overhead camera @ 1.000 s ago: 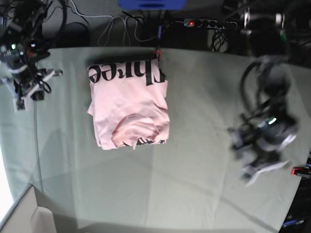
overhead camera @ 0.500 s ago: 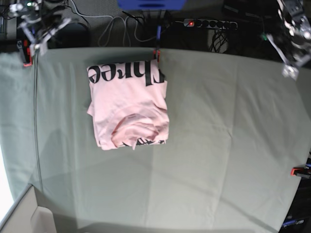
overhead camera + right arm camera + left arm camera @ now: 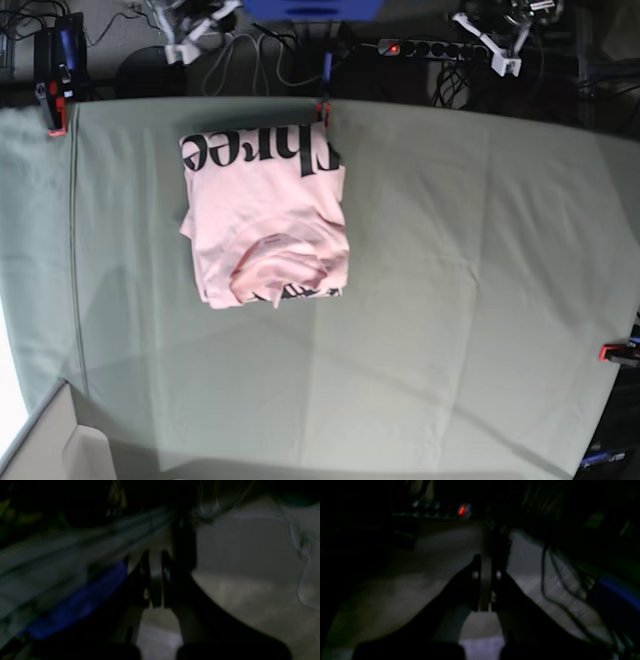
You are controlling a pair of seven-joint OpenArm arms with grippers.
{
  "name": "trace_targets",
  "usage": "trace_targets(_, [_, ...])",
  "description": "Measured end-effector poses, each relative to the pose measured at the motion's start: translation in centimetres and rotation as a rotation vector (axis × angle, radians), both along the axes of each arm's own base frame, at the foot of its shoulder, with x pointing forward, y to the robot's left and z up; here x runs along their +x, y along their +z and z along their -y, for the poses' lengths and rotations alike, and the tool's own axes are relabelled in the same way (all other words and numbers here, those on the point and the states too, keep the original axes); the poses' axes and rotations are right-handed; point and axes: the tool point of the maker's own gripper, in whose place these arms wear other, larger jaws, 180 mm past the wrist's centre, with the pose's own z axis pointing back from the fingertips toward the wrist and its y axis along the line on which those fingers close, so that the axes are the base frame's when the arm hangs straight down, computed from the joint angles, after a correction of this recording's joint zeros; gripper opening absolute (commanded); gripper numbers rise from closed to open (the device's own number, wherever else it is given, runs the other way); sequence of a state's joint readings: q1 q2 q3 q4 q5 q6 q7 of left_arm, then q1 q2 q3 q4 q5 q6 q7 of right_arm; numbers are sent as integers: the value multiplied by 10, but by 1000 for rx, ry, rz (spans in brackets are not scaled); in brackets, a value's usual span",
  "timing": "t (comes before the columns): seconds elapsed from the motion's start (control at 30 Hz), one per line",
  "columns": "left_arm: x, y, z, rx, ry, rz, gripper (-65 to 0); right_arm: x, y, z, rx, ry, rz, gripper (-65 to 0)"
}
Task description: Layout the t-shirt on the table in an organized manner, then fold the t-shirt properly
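The light pink cotton t-shirt [image 3: 266, 222] lies folded into a compact, roughly rectangular bundle on the large table covered in pale grey-green cloth [image 3: 450, 300]. In the base view it sits toward ten o'clock from the table's middle, its far edge close to the table's far edge. Big black printed lettering [image 3: 258, 152] runs along that far strip of the shirt, and a smaller band of black print peeks out at the near hem. The near part of the bundle is rumpled, with soft folds bunched together.

A small red clamp [image 3: 323, 110] grips the table edge at one o'clock of the shirt; another red clamp [image 3: 56, 118] sits at the far left corner, and a third [image 3: 617, 352] at about four o'clock on the right edge.

Both arms are off the table, beyond its far edge. The right gripper [image 3: 153, 578] hangs at eleven o'clock of the shirt, its fingers closed together with nothing between them. The left gripper [image 3: 485, 575] is at about one o'clock near a black power strip with a red light [image 3: 420, 47]; its fingers are likewise pressed together and empty. Both wrist views are dark and blurred.
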State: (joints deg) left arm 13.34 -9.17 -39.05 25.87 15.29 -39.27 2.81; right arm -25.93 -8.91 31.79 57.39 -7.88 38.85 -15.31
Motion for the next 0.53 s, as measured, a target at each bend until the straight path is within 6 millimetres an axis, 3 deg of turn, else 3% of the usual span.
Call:
trace_targets(0.07, [-10, -10, 4, -19, 69, -6, -650, -14, -17, 2, -82, -95, -11, -650])
trace_targets(0.17, [-24, -23, -9, 123, 135, -45, -650, -32, -41, -5, -200, -175, -21, -650])
trace_targets(0.3, [-20, -29, -20, 286, 51, -51, -650, -59, -59, -1, -392, -204, -50, -650])
trace_targets(0.4, [-14, -33, -3, 328, 33, -44, -650, -73, -59, 4, -520, -126, -68, -650])
trace_targets(0.53, [-4, -39, 44, 256, 18, -43, -650, -60, -54, 12, -615, 13, -8, -650])
